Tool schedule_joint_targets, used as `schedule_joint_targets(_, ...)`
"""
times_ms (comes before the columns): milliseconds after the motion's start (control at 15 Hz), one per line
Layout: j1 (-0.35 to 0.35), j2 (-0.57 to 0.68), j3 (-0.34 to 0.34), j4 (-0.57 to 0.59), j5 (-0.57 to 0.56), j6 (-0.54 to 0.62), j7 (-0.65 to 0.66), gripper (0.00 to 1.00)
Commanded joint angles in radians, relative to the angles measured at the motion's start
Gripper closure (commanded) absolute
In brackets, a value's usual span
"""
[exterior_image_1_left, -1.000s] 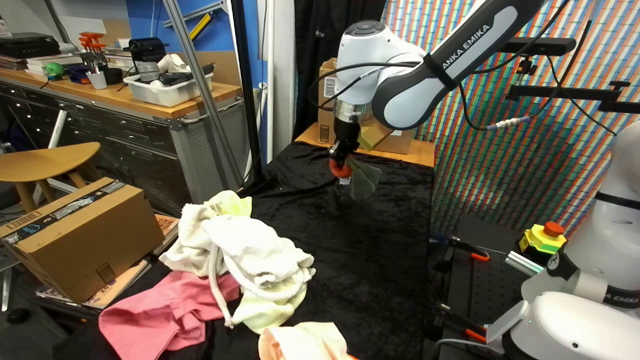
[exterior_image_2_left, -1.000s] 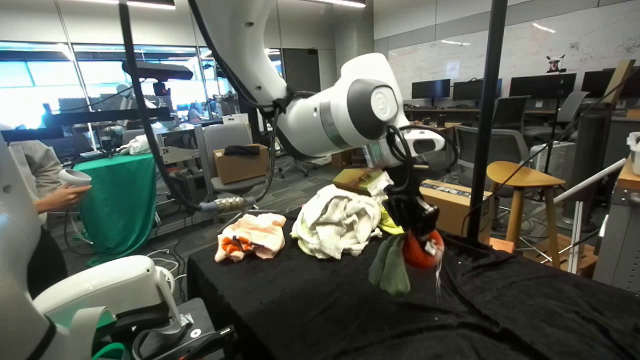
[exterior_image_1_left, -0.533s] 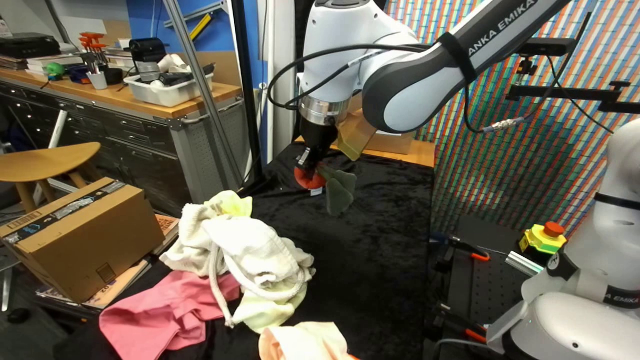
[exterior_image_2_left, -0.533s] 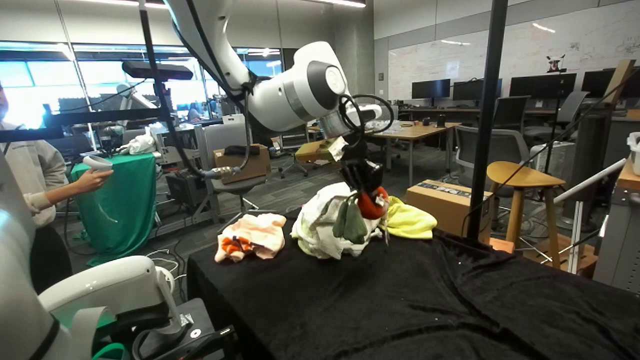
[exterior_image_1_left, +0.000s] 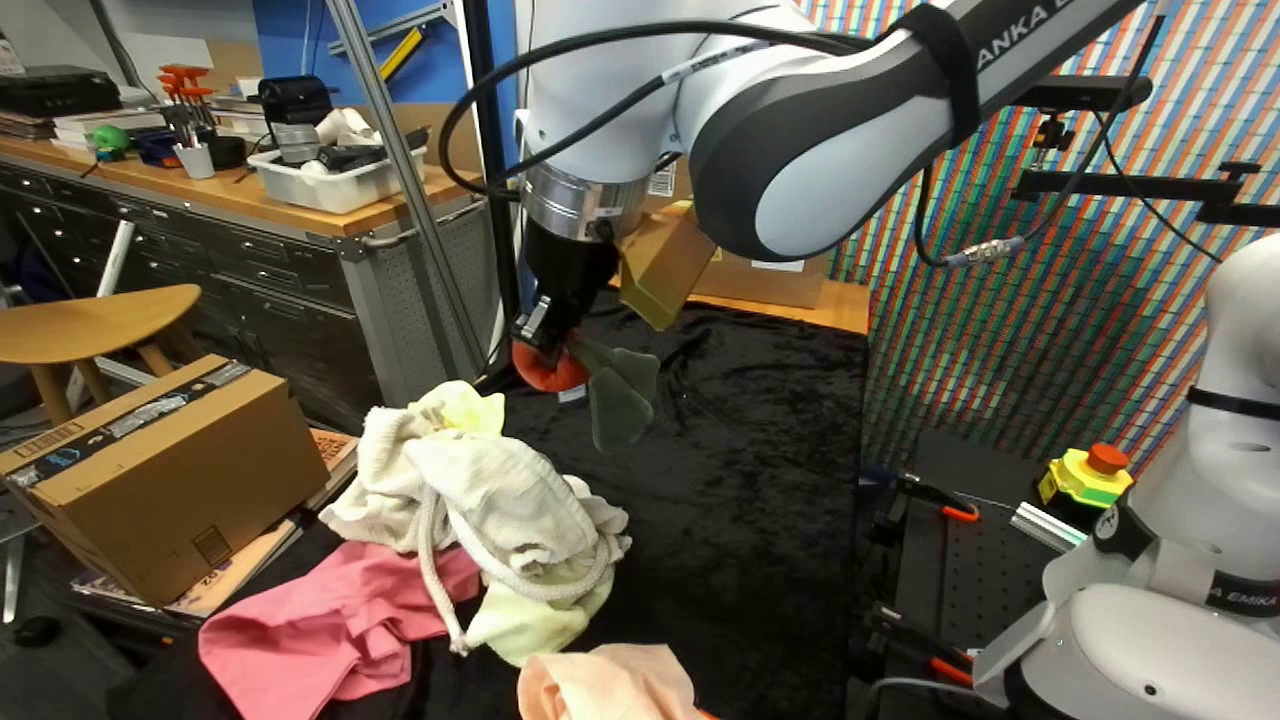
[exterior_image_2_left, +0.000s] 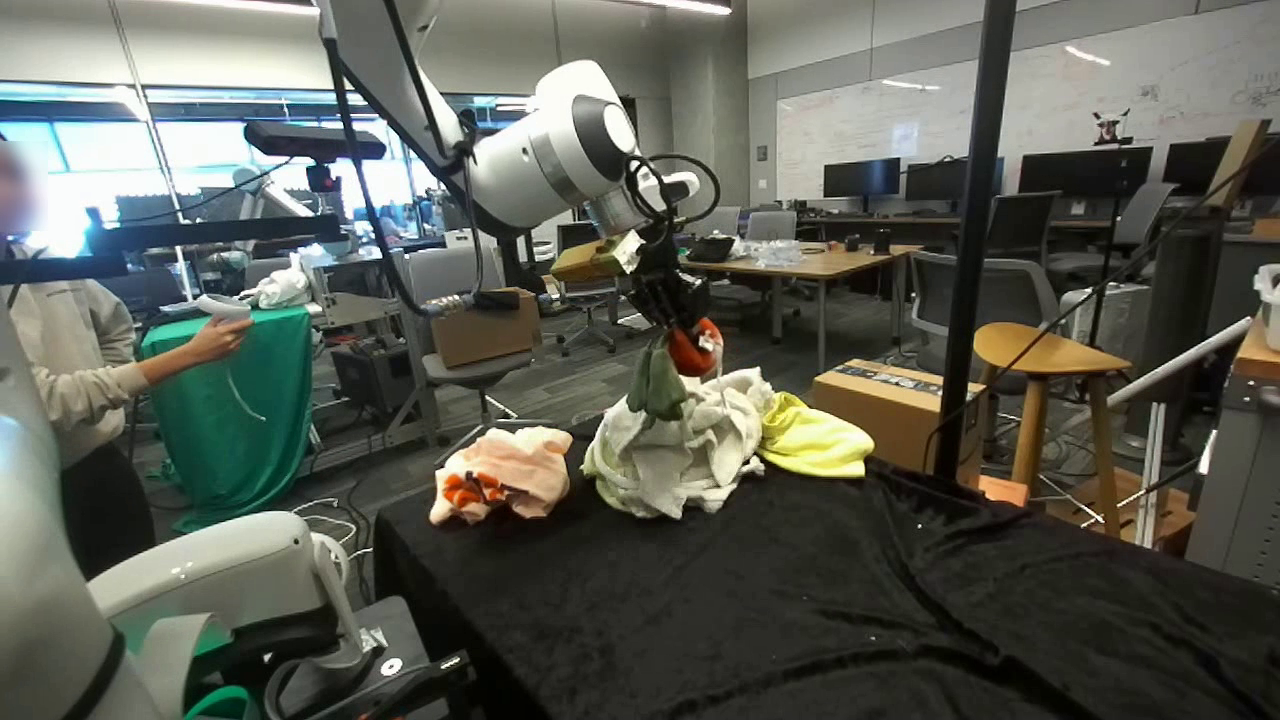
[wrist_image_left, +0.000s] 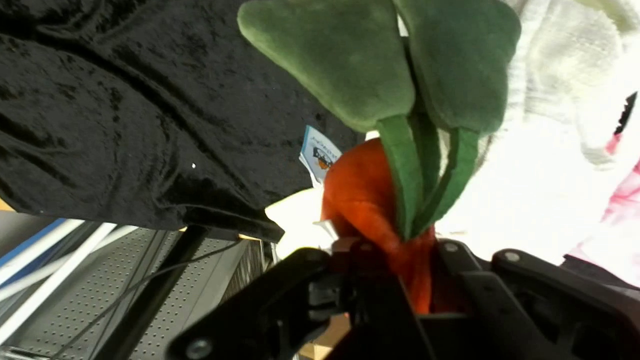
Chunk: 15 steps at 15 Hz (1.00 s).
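The red plush toy (wrist_image_left: 357, 185) is pinched in the narrowed jaws of the tool (wrist_image_left: 406, 260), close to the point where its leaf stems meet, and is held in the air over the black-draped table (exterior_image_2_left: 800, 600). Its long axis is pointed outward and down from the tool, with the green leaves (wrist_image_left: 340, 65) hung to one side of the rounded body. The off-white cloth bundle (exterior_image_1_left: 510, 490) is seen lower down and nearby, parted from the leaves by a gap in an exterior view. A yellow cloth (exterior_image_2_left: 820, 440) and a pink cloth (exterior_image_1_left: 330, 630) are set against the bundle; a peach cloth (exterior_image_2_left: 525, 455) is placed near it.
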Motion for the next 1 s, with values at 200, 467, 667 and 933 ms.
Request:
schedule_joint_targets(200,0.076,0.098,0.037,0.143,-0.020,-0.022,0.088,0.95)
schedule_joint_targets(467,0.129,0.168,0.039,0.217,0.001,-0.031,0.121,0.95)
schedule_joint_targets(667,0.178,0.230,0.035,0.281,-0.008,-0.039,0.128,0.95)
schedule_joint_targets(933,0.237,0.310,0.024,0.354,0.000,-0.048,0.128,0.95)
